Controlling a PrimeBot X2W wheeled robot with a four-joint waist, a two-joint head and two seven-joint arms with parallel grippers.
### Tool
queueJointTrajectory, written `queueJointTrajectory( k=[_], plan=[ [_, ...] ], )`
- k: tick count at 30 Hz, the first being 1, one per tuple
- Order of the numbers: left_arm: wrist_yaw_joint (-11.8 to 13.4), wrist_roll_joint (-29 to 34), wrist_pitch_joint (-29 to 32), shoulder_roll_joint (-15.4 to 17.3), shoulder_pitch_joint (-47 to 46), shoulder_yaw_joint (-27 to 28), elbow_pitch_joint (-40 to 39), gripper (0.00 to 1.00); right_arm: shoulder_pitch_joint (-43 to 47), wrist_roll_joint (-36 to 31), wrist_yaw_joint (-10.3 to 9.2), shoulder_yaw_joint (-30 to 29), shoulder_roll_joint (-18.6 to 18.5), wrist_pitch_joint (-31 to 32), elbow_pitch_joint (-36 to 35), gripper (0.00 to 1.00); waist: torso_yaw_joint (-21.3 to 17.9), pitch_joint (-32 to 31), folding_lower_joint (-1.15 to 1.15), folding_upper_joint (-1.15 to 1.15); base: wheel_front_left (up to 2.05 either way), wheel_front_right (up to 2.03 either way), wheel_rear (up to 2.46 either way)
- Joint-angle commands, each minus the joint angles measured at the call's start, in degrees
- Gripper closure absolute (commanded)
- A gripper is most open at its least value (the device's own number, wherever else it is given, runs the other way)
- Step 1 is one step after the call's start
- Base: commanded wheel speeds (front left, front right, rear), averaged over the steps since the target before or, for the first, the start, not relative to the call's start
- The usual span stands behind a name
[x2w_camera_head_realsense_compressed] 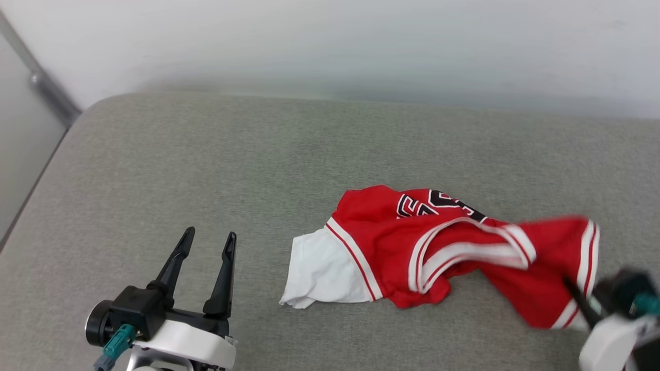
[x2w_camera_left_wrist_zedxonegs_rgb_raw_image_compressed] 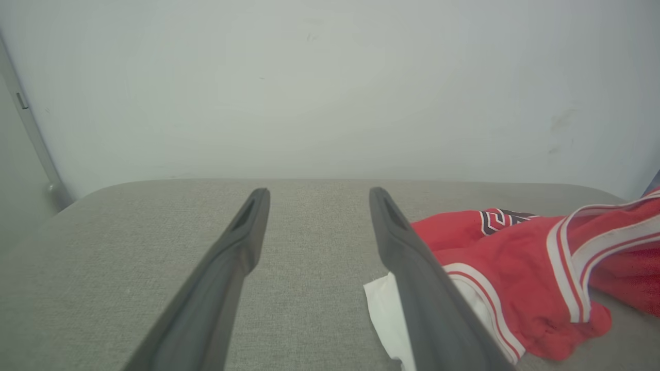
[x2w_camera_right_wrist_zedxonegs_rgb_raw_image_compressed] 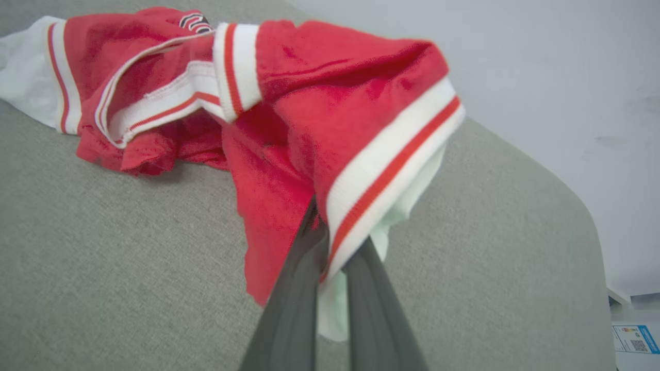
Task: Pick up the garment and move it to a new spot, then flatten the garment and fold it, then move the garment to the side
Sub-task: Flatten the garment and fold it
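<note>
Garment (x2w_camera_head_realsense_compressed: pixel 454 252): crumpled red jersey knit, white sleeve, striped trim, black lettering; right of centre on the cushioned surface (x2w_camera_head_realsense_compressed: pixel 206 154).
Cushioned surface: grey woven fabric, rounded corners.
Right gripper (x2w_camera_right_wrist_zedxonegs_rgb_raw_image_compressed: pixel 325 232): pinching the garment's striped hem, near-right of the surface.
Left gripper (x2w_camera_head_realsense_compressed: pixel 211 233): wide, empty, over the surface's near-left.

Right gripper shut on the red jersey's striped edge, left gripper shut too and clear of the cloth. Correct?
One thing is off: the left gripper is open, not shut. The left wrist view shows its two fingers standing well apart over the grey cushion. The rest holds: the right gripper is shut on the jersey at its striped edge, and the left is clear of the cloth.
</note>
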Motion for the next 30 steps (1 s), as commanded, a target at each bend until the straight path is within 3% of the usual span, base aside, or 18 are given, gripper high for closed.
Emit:
queueJointTrajectory(
  k=[1,6,9,10,11,14,20,25,30],
  plan=[
    [0.0,0.0,-0.1,0.2,0.5,0.2,-0.1,0.00,3.0,-1.5,-0.05,1.0,-0.4,-2.2,0.7,1.00,-1.1,0.4,0.00,0.00,0.00,0.00,0.00],
    [-0.1,-0.1,-0.1,0.5,-0.8,-0.3,0.4,0.00,8.3,-5.6,-0.08,7.4,-3.3,-9.3,7.4,1.00,-2.7,1.4,0.00,0.00,0.00,0.00,0.00],
    [-0.1,-0.1,-0.1,0.7,-1.4,-0.7,0.8,0.00,7.9,-6.4,-0.05,10.2,-2.9,-11.7,12.4,1.00,-3.2,1.6,0.00,0.00,0.00,0.00,0.00],
    [-0.1,-0.2,-0.1,0.8,-1.5,-0.8,1.0,0.00,7.4,-5.8,-0.05,10.5,-2.4,-12.2,13.7,0.46,-3.3,1.7,0.00,0.00,0.00,0.00,0.00],
    [-0.1,-0.3,-0.1,0.9,-1.5,-0.9,1.1,0.00,7.2,-3.7,-0.05,10.7,-1.4,-11.6,15.0,0.00,-3.4,1.6,0.00,0.00,0.00,0.00,0.00],
    [-0.1,-0.4,-0.1,1.2,-1.4,-0.9,1.4,0.00,5.3,1.0,-0.05,11.1,-0.9,-10.6,15.2,0.00,-3.7,1.4,0.00,0.00,0.00,0.00,0.00],
    [-0.1,-0.4,-0.1,1.2,-1.2,-0.9,1.8,0.00,2.5,9.9,-0.05,10.2,-3.6,-4.0,8.2,0.00,-3.7,0.6,0.00,0.00,0.00,0.00,0.00],
    [-0.1,-0.6,-0.1,0.7,-0.7,-1.0,1.7,0.00,0.4,17.3,-0.05,4.9,-5.4,8.3,-1.5,0.00,-3.3,-0.1,0.00,0.00,0.00,0.00,0.00],
    [-0.1,-0.7,-0.1,0.4,-0.4,-1.3,1.3,0.00,-1.1,21.1,-0.04,-2.5,-2.8,23.4,-8.7,0.00,-2.5,-0.3,0.00,0.00,0.00,0.00,0.00]
  ],
)
